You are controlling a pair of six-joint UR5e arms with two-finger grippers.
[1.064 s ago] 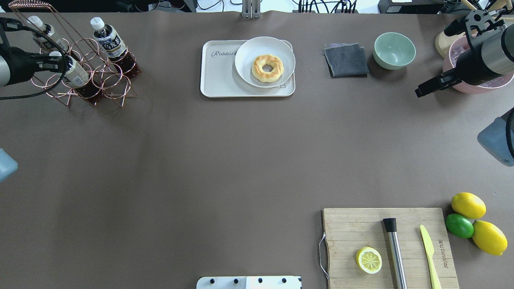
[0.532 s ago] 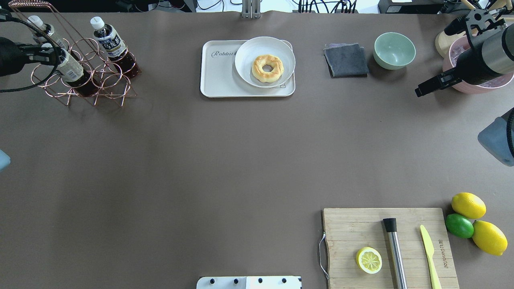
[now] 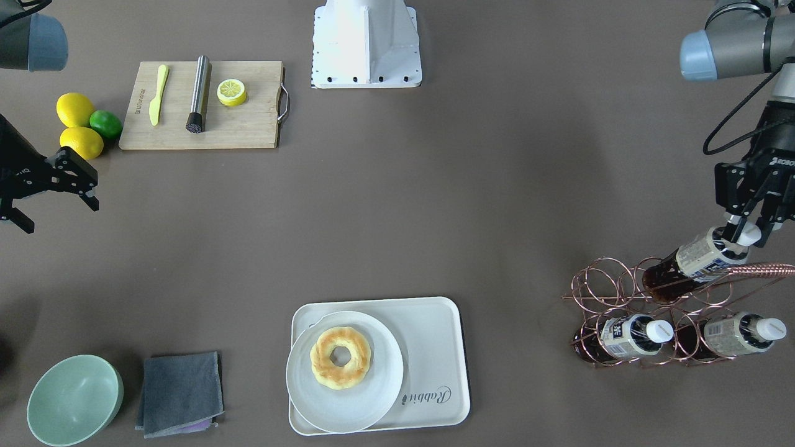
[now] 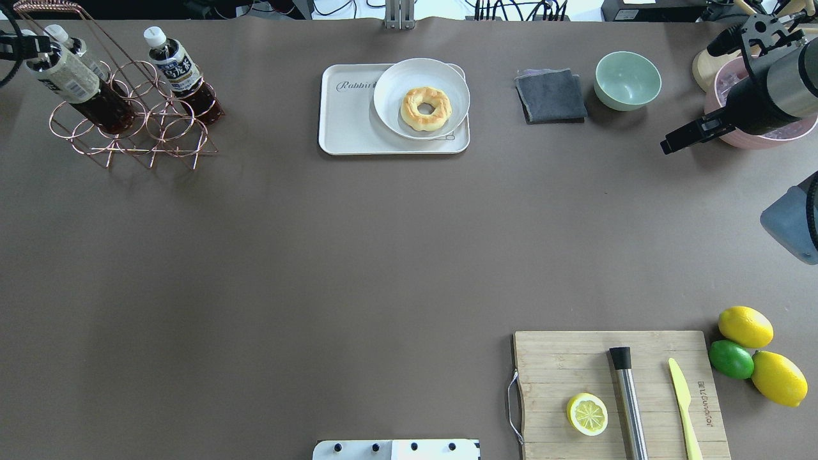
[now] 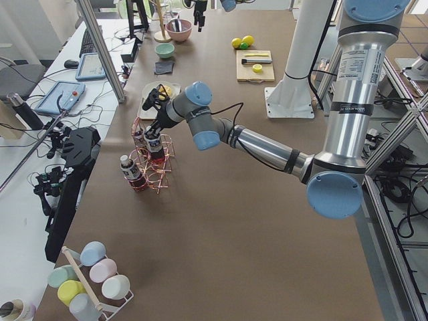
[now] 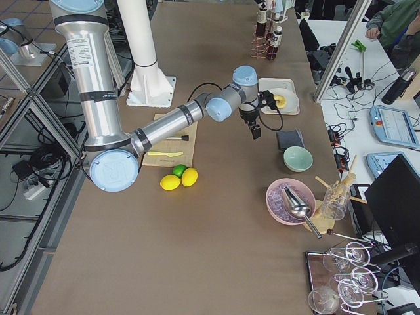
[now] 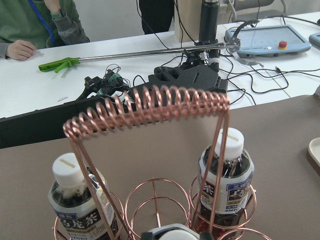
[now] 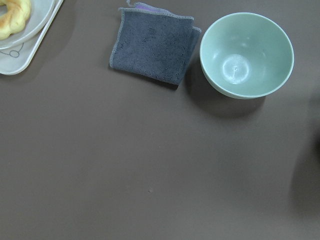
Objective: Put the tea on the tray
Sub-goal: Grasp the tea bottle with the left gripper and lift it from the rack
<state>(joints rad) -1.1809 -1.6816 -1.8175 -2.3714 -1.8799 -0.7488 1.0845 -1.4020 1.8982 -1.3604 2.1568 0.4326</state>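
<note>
Left tool point(image 3: 747, 234) is clamping onto the white cap of the tea point(image 3: 695, 259), fingers pinched narrow around it, out at the far left end of the brown surface point(image 4: 383, 255). The bottle is leaning at a slant, cap end up in the tool and dark lower end sitting among the upper rings of the copper wire rack point(image 3: 761, 269). It is running just beside the rack's coiled handle, though I cannot tell whether the two are touching. One spare bottle point(image 3: 627, 331) and a second spare bottle point(image 3: 733, 332) are standing in other rings of the same rack, caps on.

Across in the middle, the tray point(image 3: 435, 335) is lying flat, well apart from the tea. A round white plate point(image 3: 372, 397) is sitting on it, overhanging the rim on the side away from the Rabbit script and carrying a doughnut point(image 3: 340, 357).

At the opposite end, the right tool point(image 3: 60, 217) is hanging wide, fingers spread with nothing between them. It is hovering above the surface near the grey cloth point(image 8: 152, 45) and the green bowl point(image 8: 246, 55).
</note>
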